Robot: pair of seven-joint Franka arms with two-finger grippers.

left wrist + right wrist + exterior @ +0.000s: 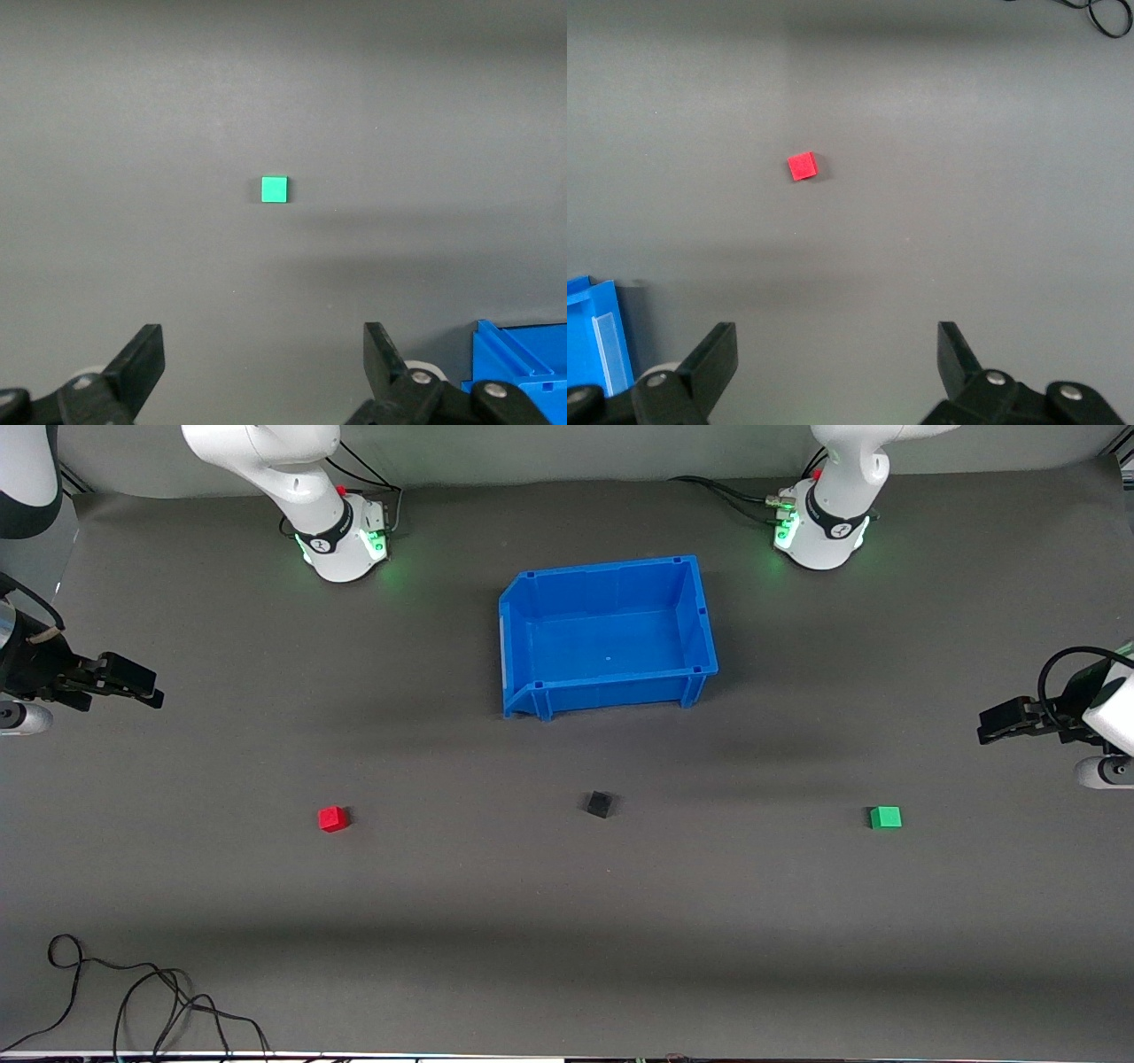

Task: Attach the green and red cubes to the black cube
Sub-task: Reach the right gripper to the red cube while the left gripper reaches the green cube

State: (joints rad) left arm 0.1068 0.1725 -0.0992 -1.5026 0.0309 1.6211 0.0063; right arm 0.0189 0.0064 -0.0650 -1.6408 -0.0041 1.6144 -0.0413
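Note:
The black cube [599,804] lies on the grey table, nearer to the front camera than the blue bin [532,691]. The red cube [333,818] lies toward the right arm's end of the table and shows in the right wrist view [803,166]. The green cube [885,817] lies toward the left arm's end and shows in the left wrist view [275,189]. My left gripper [983,732] [264,354] is open and empty, up over the table's edge at its own end. My right gripper [152,691] [836,354] is open and empty, up over its own end.
The blue bin stands empty in the middle of the table between the two arm bases; a corner of it shows in each wrist view. A loose black cable [133,992] lies at the table's edge nearest to the front camera, at the right arm's end.

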